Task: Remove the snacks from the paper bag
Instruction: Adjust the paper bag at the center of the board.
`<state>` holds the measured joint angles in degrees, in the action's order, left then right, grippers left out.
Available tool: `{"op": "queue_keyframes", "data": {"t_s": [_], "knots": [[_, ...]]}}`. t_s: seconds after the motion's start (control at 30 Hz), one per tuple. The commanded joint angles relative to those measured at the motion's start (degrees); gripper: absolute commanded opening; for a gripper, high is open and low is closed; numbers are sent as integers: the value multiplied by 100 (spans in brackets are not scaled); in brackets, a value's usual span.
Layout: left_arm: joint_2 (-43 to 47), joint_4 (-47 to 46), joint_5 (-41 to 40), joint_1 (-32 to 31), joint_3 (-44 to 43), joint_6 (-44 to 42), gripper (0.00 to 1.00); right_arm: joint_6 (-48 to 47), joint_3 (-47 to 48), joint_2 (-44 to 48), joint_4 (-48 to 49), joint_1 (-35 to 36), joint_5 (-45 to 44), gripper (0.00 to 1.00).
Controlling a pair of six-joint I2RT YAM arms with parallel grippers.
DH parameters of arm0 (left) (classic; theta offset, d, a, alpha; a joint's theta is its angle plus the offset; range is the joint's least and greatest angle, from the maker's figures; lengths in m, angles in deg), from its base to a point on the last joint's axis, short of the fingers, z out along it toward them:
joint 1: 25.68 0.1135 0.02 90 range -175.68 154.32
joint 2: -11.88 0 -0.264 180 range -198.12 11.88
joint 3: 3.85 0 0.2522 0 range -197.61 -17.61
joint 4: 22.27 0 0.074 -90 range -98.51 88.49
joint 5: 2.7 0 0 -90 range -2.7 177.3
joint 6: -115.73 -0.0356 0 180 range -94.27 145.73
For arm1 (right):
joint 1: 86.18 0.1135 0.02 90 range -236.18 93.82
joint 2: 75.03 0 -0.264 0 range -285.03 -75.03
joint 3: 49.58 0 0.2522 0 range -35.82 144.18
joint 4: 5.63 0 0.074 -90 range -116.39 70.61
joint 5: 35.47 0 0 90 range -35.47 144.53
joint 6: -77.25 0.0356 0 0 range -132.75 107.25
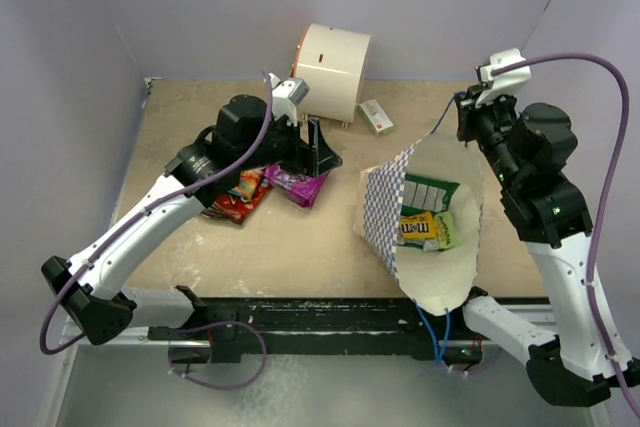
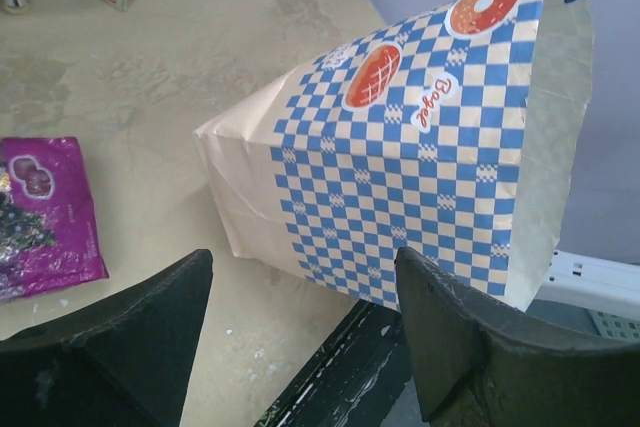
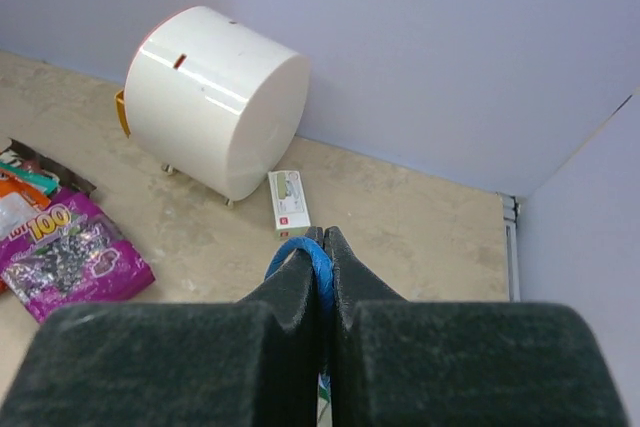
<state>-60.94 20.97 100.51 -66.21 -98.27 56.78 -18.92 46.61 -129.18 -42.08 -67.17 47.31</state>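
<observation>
Beside the paper bag's (image 1: 383,209) far rim, the right gripper (image 1: 468,117) had its jaws pinched shut on a blue string handle (image 3: 300,252). It was probably held that way to lift the rim and keep the mouth gaping. From overhead, the inside of the bag lay in plain view. A green-and-white packet (image 1: 428,192) and a yellow packet (image 1: 420,229) rested against its inner wall, not yet taken out.

Left of the bag, the left gripper (image 1: 318,147) hung over the table (image 1: 180,117) with its jaws spread wide and nothing between them. In its wrist view the fingers framed the bag's checked side (image 2: 400,177), so it seemed aimed at the bag and ready for a reach in. Just under that gripper, on the side away from the bag, a purple packet (image 1: 297,185) and an orange packet (image 1: 240,195) lay overlapping on the table, clear of the bag's mouth and so seemingly out of the way of the next reach.

Behind the bag, a white cylinder (image 1: 333,67) and a small box (image 1: 376,115) stood near the back wall — no part of the job, by the look of it.
</observation>
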Motion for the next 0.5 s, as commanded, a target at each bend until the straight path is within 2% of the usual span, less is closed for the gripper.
{"op": "queue_keyframes", "data": {"t_s": [0.0, 0.3, 0.47], "knots": [[-119, -427, 180, -93, -313, 63, 77, -211, 577, -95, 985, 7, -150, 0], [-142, -447, 160, -86, -370, -108, 78, -202, 267, -93, 1136, 7, 986, 0], [-19, -645, 257, -90, -147, -71, 78, 6, -340, 139, 1136, 7, 2446, 0]]}}
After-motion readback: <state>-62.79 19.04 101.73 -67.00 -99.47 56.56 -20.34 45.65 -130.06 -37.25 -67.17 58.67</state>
